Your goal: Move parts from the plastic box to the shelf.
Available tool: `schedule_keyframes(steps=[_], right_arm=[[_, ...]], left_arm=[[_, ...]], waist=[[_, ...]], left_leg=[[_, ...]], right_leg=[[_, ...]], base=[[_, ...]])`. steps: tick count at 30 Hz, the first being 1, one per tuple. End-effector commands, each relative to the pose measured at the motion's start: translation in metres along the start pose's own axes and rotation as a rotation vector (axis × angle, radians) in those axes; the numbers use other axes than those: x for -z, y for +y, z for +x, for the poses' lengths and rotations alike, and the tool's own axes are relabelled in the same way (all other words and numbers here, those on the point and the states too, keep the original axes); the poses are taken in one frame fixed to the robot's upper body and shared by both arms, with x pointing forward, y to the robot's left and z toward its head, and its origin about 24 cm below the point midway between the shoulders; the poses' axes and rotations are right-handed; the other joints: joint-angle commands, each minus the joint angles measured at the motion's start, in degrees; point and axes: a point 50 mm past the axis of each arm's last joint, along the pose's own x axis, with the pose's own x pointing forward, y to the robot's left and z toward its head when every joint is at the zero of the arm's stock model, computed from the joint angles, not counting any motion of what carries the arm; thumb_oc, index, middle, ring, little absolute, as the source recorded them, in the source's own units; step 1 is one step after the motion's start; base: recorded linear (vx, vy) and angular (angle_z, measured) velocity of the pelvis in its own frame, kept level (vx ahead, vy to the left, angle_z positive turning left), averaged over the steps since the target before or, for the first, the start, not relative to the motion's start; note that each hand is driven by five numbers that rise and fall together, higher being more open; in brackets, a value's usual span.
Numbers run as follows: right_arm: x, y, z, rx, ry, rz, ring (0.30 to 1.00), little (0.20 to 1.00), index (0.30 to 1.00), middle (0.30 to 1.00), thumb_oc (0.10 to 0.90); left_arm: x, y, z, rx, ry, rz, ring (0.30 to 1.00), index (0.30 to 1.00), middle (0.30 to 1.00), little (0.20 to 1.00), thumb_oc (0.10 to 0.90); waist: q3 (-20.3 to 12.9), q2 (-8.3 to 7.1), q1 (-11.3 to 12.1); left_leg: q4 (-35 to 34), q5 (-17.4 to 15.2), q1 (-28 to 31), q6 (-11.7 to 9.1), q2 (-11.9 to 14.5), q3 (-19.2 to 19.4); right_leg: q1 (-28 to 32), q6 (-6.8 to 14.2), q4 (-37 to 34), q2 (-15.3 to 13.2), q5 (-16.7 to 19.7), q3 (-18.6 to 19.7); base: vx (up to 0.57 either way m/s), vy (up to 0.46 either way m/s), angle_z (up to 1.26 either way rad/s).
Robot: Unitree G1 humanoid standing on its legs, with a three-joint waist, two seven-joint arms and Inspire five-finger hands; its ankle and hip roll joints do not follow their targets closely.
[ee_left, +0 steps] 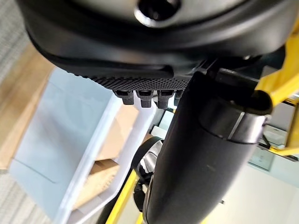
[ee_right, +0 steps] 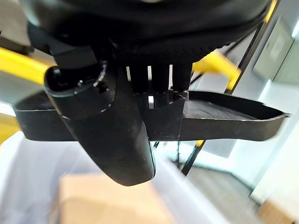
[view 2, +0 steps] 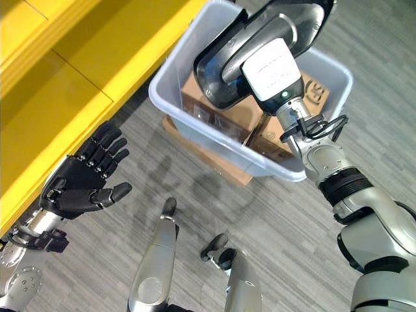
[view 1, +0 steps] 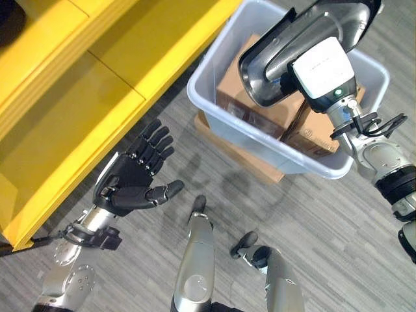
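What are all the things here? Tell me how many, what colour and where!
Plastic box: one, pale blue-grey, on the floor right of the shelf.
Cardboard boxes: at least two, brown, inside the plastic box.
Flat cardboard: one, brown, under the plastic box.
Shelf: one, yellow, on the left.
Part: one, black and silver, over the plastic box.
Left hand: dark, open, near the shelf.
Right hand: dark, holding the part.

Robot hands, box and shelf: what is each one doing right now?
Left hand: open, holding nothing, beside the shelf.
Right hand: shut on the black plastic part, lifted above the box.
Pale blue plastic box: on the floor, brown cardboard boxes inside.
Yellow shelf: something black at its far left corner.
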Motion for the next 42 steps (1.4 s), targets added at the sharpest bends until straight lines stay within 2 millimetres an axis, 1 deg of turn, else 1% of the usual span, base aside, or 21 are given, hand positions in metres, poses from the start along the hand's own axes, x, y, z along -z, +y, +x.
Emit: schedule_keyframes(steps=[1, 5, 8, 9, 10, 11, 12, 13, 14, 16, 17, 18, 20, 23, 28, 30, 31, 32, 33, 37, 42], right_arm=[[0.071, -0.072, 0.02, 0.27, 0.244, -0.075, 0.3, 0.3, 0.3, 0.3, 0.4], [0.083, -0.064, 0.011, 0.089, 0.23, -0.084, 0.3, 0.3, 0.3, 0.3, 0.4], [0.091, -0.056, -0.001, -0.013, 0.247, -0.021, 0.3, 0.3, 0.3, 0.3, 0.4], [0.091, -0.053, -0.004, -0.046, 0.24, 0.023, 0.3, 0.3, 0.3, 0.3, 0.4], [0.089, -0.041, -0.011, -0.204, 0.244, 0.156, 0.3, 0.3, 0.3, 0.3, 0.4], [0.088, -0.039, -0.013, -0.236, 0.245, 0.185, 0.3, 0.3, 0.3, 0.3, 0.4], [0.072, -0.024, -0.023, -0.488, 0.182, 0.437, 0.3, 0.3, 0.3, 0.3, 0.4], [0.061, -0.018, -0.03, -0.571, 0.165, 0.623, 0.3, 0.3, 0.3, 0.3, 0.4], [0.052, -0.016, -0.032, -0.624, 0.139, 0.724, 0.3, 0.3, 0.3, 0.3, 0.4], [0.017, -0.007, -0.032, -0.786, 0.04, 0.835, 0.3, 0.3, 0.3, 0.3, 0.4], [-0.015, 0.002, -0.039, -0.949, -0.069, 0.958, 0.3, 0.3, 0.3, 0.3, 0.4], [-0.061, 0.008, -0.056, -1.133, -0.237, 1.03, 0.3, 0.3, 0.3, 0.3, 0.4], [-0.072, 0.007, -0.061, -1.192, -0.291, 1.052, 0.3, 0.3, 0.3, 0.3, 0.4], [-0.111, 0.006, -0.089, -1.462, -0.397, 1.147, 0.3, 0.3, 0.3, 0.3, 0.4], [-0.136, 0.008, -0.095, -1.495, -0.424, 1.212, 0.3, 0.3, 0.3, 0.3, 0.4], [-0.144, 0.007, -0.09, -1.484, -0.46, 1.208, 0.3, 0.3, 0.3, 0.3, 0.4], [-0.148, 0.007, -0.088, -1.496, -0.483, 1.176, 0.3, 0.3, 0.3, 0.3, 0.4], [-0.147, 0.007, -0.088, -1.495, -0.482, 1.176, 0.3, 0.3, 0.3, 0.3, 0.4], [-0.148, 0.008, -0.088, -1.505, -0.481, 1.131, 0.3, 0.3, 0.3, 0.3, 0.4], [-0.138, 0.012, -0.091, -1.486, -0.436, 1.059, 0.3, 0.3, 0.3, 0.3, 0.4], [-0.119, 0.017, -0.098, -1.475, -0.335, 0.972, 0.3, 0.3, 0.3, 0.3, 0.4]], left_arm=[[-0.023, -0.022, 0.012, 0.145, -0.172, 0.012, 1.0, 1.0, 1.0, 1.0, 0.9], [-0.028, -0.02, 0.008, 0.158, -0.207, -0.038, 1.0, 1.0, 1.0, 1.0, 0.9], [-0.031, -0.019, 0.002, 0.138, -0.2, -0.008, 1.0, 1.0, 1.0, 1.0, 0.9], [-0.031, -0.018, 0.002, 0.117, -0.189, -0.004, 1.0, 1.0, 1.0, 1.0, 0.9], [-0.032, -0.015, 0.0, 0.07, -0.193, 0.058, 1.0, 1.0, 1.0, 1.0, 0.9], [-0.033, -0.015, 0.0, 0.064, -0.194, 0.075, 1.0, 1.0, 1.0, 1.0, 0.9], [-0.041, -0.013, -0.003, 0.0, -0.211, 0.223, 1.0, 1.0, 1.0, 1.0, 0.9], [-0.045, -0.013, -0.004, -0.023, -0.236, 0.285, 1.0, 1.0, 1.0, 1.0, 0.9], [-0.049, -0.015, -0.001, -0.014, -0.25, 0.325, 1.0, 1.0, 1.0, 1.0, 0.9], [-0.059, -0.021, 0.015, 0.017, -0.292, 0.448, 1.0, 1.0, 1.0, 1.0, 0.9], [-0.067, -0.027, 0.032, 0.031, -0.33, 0.541, 1.0, 1.0, 1.0, 1.0, 0.9], [-0.076, -0.041, 0.053, 0.082, -0.398, 0.716, 1.0, 1.0, 1.0, 1.0, 0.9], [-0.077, -0.046, 0.058, 0.114, -0.407, 0.762, 1.0, 1.0, 1.0, 1.0, 0.9], [-0.076, -0.059, 0.074, 0.144, -0.436, 0.839, 1.0, 1.0, 1.0, 1.0, 0.9], [-0.063, -0.076, 0.086, 0.224, -0.445, 0.988, 1.0, 1.0, 1.0, 1.0, 0.9], [-0.054, -0.085, 0.089, 0.35, -0.424, 1.077, 1.0, 1.0, 1.0, 1.0, 0.9], [-0.046, -0.089, 0.092, 0.434, -0.39, 1.198, 1.0, 1.0, 1.0, 1.0, 0.9], [-0.046, -0.089, 0.092, 0.434, -0.391, 1.198, 1.0, 1.0, 1.0, 1.0, 0.9], [-0.042, -0.083, 0.096, 0.47, -0.294, 1.225, 1.0, 1.0, 1.0, 1.0, 0.9], [-0.039, -0.075, 0.087, 0.551, -0.177, 1.291, 1.0, 1.0, 1.0, 1.0, 0.9], [-0.044, -0.05, 0.073, 0.406, -0.084, 1.447, 1.0, 1.0, 1.0, 1.0, 0.9]], waist=[[-6.3, -0.41, 0.9], [-10.6, -1.52, 0.2], [-13.5, -1.93, -0.5], [-14.7, -2.0, -1.0], [-16.8, -2.16, -2.0], [-17.1, -2.21, -2.2], [-18.9, -2.23, -3.2], [-19.7, -2.12, -3.9], [-20.2, -2.19, -4.3], [-21.7, -2.29, -5.9], [-23.0, -2.46, -7.6], [-24.7, -2.27, -10.3], [-25.1, -2.3, -11.0], [-26.1, -2.17, -13.3], [-26.4, -2.15, -14.7], [-26.6, -2.0, -15.4], [-26.6, -1.78, -15.7], [-26.6, -1.8, -15.6], [-26.8, -1.54, -16.0], [-26.7, -0.55, -16.5], [-26.2, 0.32, -16.9]], left_leg=[[-11.0, 4.1, 4.3, 3.3, -1.0, 3.5], [-15.6, 4.5, 10.2, 2.9, -1.9, 5.2], [-17.8, 5.0, 13.5, 2.8, -2.2, 6.3], [-18.3, 5.0, 14.6, 2.8, -2.3, 6.7], [-19.1, 4.9, 16.4, 2.9, -2.3, 7.5], [-19.3, 4.9, 16.8, 2.9, -2.3, 7.7], [-20.7, 5.1, 19.1, 2.8, -1.9, 8.6], [-21.4, 5.3, 20.2, 2.9, -2.0, 8.5], [-21.8, 5.3, 20.8, 2.8, -2.0, 8.6], [-22.5, 5.3, 22.4, 2.7, -1.7, 9.1], [-23.3, 5.3, 24.0, 2.4, -1.3, 10.3], [-24.2, 5.0, 25.9, 2.3, -0.6, 12.1], [-24.3, 4.9, 26.2, 2.2, -0.4, 12.6], [-24.9, 4.7, 27.5, 1.9, 0.3, 14.7], [-25.0, 4.1, 28.5, 1.9, 0.6, 15.9], [-25.1, 3.9, 28.8, 1.8, 0.9, 16.5], [-25.1, 3.8, 29.0, 1.8, 1.1, 16.8], [-25.1, 3.8, 29.0, 1.8, 1.1, 16.8], [-25.2, 3.8, 29.1, 1.7, 1.2, 17.2], [-25.2, 4.0, 29.2, 1.4, 1.7, 18.0], [-25.1, 4.2, 29.2, 1.3, 2.0, 18.9]], right_leg=[[8.7, 5.7, -5.3, 1.6, 0.6, -2.0], [15.2, 6.8, -13.4, 1.7, 2.3, -1.4], [18.3, 7.5, -16.8, 1.2, 3.7, -1.2], [19.2, 7.7, -17.3, 0.8, 4.1, -1.1], [20.7, 8.0, -18.7, 0.0, 4.7, -1.0], [21.1, 8.1, -19.0, 0.0, 4.8, -1.0], [22.7, 8.2, -20.4, -0.7, 5.5, -0.8], [23.3, 8.4, -21.3, -1.1, 6.0, -0.4], [23.8, 8.5, -21.8, -1.4, 6.2, -0.3], [24.9, 8.9, -23.5, -2.1, 7.1, 0.2], [25.6, 9.1, -25.0, -2.7, 8.0, 1.0], [26.2, 9.4, -26.4, -3.2, 8.8, 2.3], [26.3, 9.4, -26.6, -3.3, 9.0, 2.6], [26.3, 9.8, -27.0, -3.7, 9.5, 3.8], [26.5, 9.7, -27.5, -3.5, 9.8, 5.3], [26.4, 9.6, -27.1, -3.2, 9.4, 5.9], [26.4, 9.6, -27.2, -3.2, 9.4, 6.3], [26.4, 9.6, -27.2, -3.1, 9.4, 6.3], [26.4, 9.7, -27.5, -3.2, 9.6, 6.6], [26.1, 10.0, -27.9, -3.3, 10.0, 7.3], [25.6, 10.2, -28.1, -3.7, 10.4, 8.1]], base=[[0.15, 0.082, -0.04], [0.14, 0.13, -0.08], [0.09, 0.19, -0.09], [0.08, 0.226, -0.15], [0.09, 0.193, -0.15], [0.09, 0.223, -0.07], [0.04, 0.158, -0.02], [0.02, 0.165, 0.01], [-0.01, 0.087, -0.14], [-0.02, 0.069, -0.16], [-0.05, 0.077, -0.07], [-0.05, 0.054, -0.11], [-0.05, 0.014, -0.25], [-0.08, 0.005, -0.26], [-0.06, -0.014, -0.22], [-0.07, -0.021, -0.12], [-0.03, -0.009, -0.04], [-0.02, -0.006, -0.04], [0.0, 0.0, 0.0], [-0.02, 0.007, -0.11], [-0.01, 0.017, -0.17]])
